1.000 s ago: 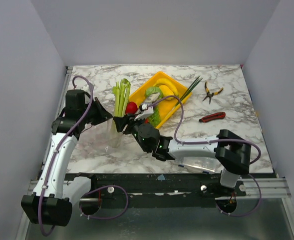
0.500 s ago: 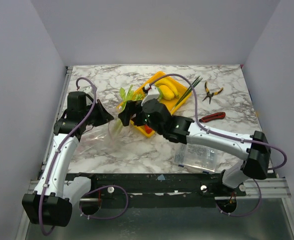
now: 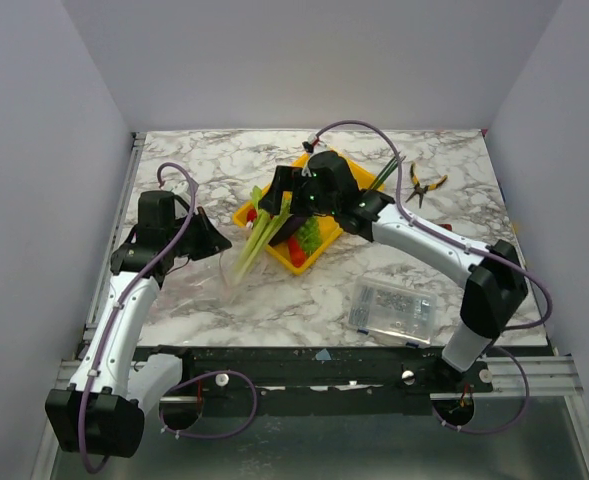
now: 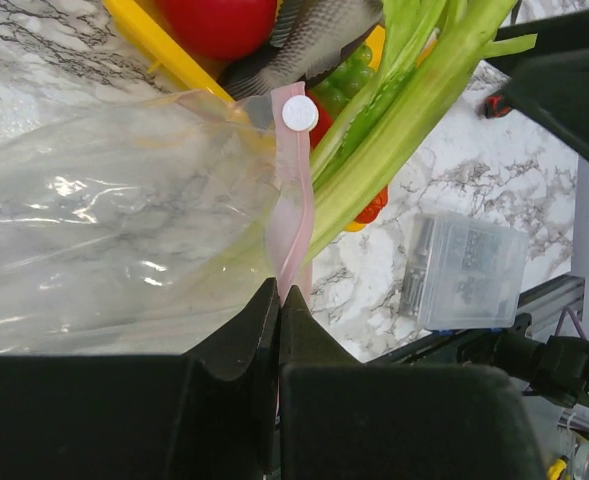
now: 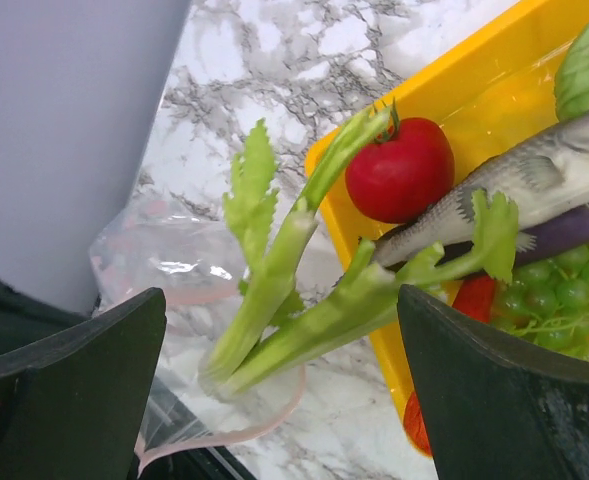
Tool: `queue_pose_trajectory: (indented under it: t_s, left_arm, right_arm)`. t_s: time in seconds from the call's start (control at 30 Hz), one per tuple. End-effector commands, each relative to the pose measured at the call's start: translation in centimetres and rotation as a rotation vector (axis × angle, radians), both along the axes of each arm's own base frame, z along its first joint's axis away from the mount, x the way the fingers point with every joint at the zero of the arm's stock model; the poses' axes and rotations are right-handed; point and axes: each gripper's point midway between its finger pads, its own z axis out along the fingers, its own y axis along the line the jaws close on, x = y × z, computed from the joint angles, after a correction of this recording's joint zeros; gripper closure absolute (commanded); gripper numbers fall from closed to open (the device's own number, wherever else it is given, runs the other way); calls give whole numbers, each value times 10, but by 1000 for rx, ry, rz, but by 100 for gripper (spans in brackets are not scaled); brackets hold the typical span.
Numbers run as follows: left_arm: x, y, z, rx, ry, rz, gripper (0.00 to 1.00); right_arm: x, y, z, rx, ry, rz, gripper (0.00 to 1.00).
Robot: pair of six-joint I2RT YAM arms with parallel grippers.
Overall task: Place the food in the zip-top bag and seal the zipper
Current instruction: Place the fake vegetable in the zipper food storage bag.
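left claw (image 4: 279, 293): clamped on the zipper (image 4: 292, 215), with the pink strip pinched right at the tips. A white round tab (image 4: 298, 113) sits on the strip further out past the tips. The bag (image 4: 114, 240) spreads off to one side of the claw, held up off the table (image 3: 204, 165). From the top cam the left claw (image 3: 214, 240) is at the bag (image 3: 209, 278) mouth edge.

right claw (image 5: 279, 295): wide open, gripping nothing, and neither finger touches anything. From the top cam the right claw (image 3: 279, 200) hangs over the near-left rim of the tray (image 3: 306, 266).

celery (image 5: 294, 310): directly below the right claw, between the spread fingers in wrist view and slanted. Its base ends are inside the open loop of the zipper (image 5: 224, 435), so in the bag (image 5: 164, 255) mouth. Its leaf ends lie over the tray (image 5: 454, 80) rim. Top cam shows the celery (image 3: 254, 240) spanning from the right claw down towards the left claw. Left wrist shows the celery (image 4: 404, 110) just past the tips, beside the strip.

In the tray, beyond the right claw:
- tomato (image 5: 399, 170)
- fish (image 5: 514, 195), touching the tomato
- grapes (image 5: 554, 295)
- pepper (image 5: 474, 297)

parts box (image 3: 392, 308): well clear of both claws, near the right arm's base.
pliers (image 3: 424, 183): far side, right of the tray.
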Motion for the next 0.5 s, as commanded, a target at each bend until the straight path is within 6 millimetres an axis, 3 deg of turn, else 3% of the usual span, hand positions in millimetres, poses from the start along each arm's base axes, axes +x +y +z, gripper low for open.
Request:
queue_pose_trajectory:
  t_s: [0.0, 0.13, 0.37, 0.47]
  left_arm:
    - [4, -9, 10, -41, -22, -48, 100]
    - [3, -14, 13, -60, -19, -76, 100]
    - [7, -11, 10, -40, -22, -63, 100]
    - [10, -13, 3, -52, -1, -64, 100]
  right_arm:
    - [6, 17, -31, -24, 80, 68, 0]
    - [6, 10, -46, -30, 151, -7, 0]
    - [-5, -10, -26, 44, 139, -82, 0]
    - [-8, -25, -30, 38, 144, -141, 0]
